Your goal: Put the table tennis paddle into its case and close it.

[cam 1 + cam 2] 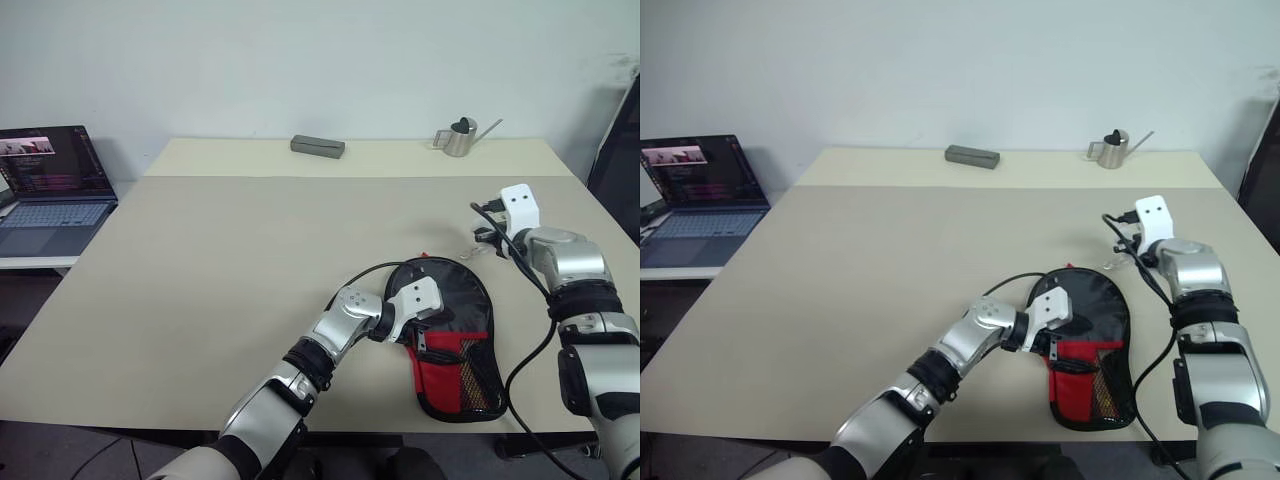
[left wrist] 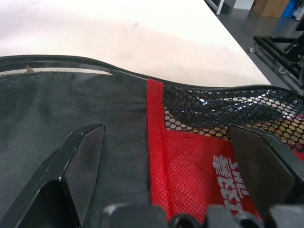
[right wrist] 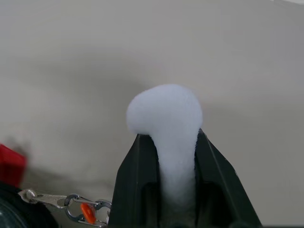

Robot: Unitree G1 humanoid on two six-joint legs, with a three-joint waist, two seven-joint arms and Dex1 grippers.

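While the left gripper [image 2: 166,156] spreads wide over the case [image 1: 455,340], right gripper [image 3: 166,156] clamped on pom-pom [image 3: 166,114].

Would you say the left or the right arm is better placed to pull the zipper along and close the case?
Right, probably. The right gripper is shut on the white pom-pom pull beside the case, while the open left gripper rests over the case.

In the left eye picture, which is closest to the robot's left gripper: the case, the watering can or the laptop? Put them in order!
From the left gripper:
1. Case, right under it.
2. Watering can, at the table's far edge.
3. Laptop, off the table's left side.
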